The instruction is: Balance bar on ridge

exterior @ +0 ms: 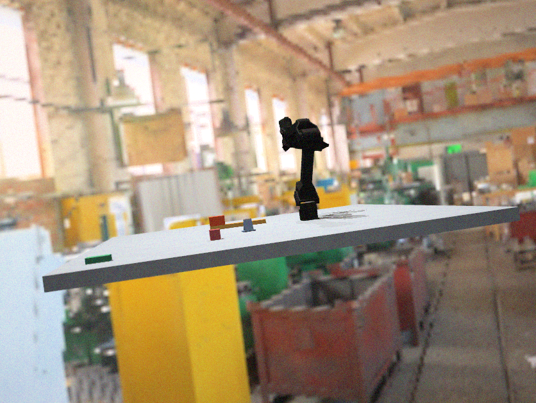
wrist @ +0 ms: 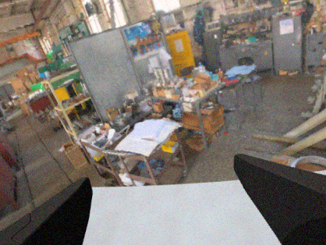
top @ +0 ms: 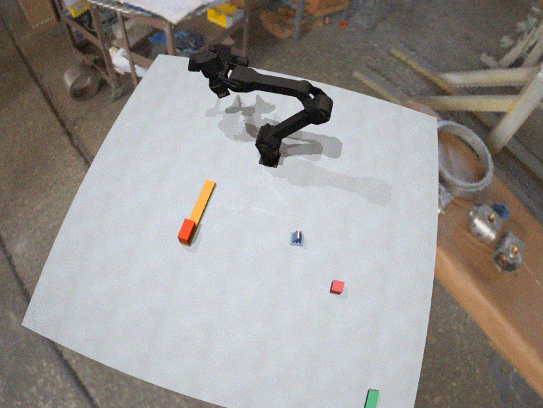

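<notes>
You're looking at the arm [top: 282,85] [exterior: 307,167] folded up above the white table [top: 245,298] [exterior: 268,254] [wrist: 179,214], and its gripper [top: 211,58] [exterior: 312,132] [wrist: 164,173] is up high near the far left corner, as the overhead view has it. Your wrist view shows its 2 fingers standing wide apart, with nothing between them but a view of the table's edge and the workshop past it.

Now down to your bar [top: 202,201] [exterior: 242,224]: the orange strip lies on the tabletop, off toward the left edge, 1 end pointing to the far edge. On its other end you've got a bright red block [top: 186,230] [exterior: 216,221].

Your ridge [top: 298,237] [exterior: 247,224], blue-gray on a small base, stands well apart from the bar, over toward the right edge. The bar isn't across it.

Between the ridge and the near right corner you have 1 small red cube [top: 337,287] [exterior: 215,234], and closer still to the near edge, 1 green block [top: 372,398] [exterior: 98,258], partly cut off overhead.
</notes>
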Controlling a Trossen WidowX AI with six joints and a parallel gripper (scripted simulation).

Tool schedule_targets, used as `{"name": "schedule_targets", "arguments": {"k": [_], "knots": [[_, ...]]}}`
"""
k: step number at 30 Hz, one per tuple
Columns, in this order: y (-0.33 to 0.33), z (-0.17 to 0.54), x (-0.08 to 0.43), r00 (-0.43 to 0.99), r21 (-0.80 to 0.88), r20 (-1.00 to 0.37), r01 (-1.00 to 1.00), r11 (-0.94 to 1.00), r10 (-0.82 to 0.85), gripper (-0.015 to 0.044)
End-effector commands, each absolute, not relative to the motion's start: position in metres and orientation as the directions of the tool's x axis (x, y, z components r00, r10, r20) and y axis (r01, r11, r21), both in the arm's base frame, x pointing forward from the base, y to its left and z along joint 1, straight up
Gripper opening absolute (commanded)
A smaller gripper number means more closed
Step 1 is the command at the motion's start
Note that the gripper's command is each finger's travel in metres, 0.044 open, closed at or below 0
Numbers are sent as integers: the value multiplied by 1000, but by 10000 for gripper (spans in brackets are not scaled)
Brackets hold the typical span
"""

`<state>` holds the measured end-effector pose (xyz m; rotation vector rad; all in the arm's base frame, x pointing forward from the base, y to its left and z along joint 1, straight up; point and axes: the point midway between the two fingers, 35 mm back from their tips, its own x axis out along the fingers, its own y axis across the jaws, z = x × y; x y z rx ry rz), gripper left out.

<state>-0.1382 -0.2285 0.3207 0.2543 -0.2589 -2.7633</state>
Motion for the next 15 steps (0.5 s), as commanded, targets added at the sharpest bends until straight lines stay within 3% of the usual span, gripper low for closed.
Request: {"name": "schedule_targets", "arguments": {"k": [1, 4, 15], "knots": [[-229, 321, -138, -921, 208, -144, 331, -921, -363, 374], [-237, 318, -132, -903, 177, -161, 372, -911, -399, 315], [-291, 294, -70, -706, -88, -324, 685, -723, -629, 315]]}}
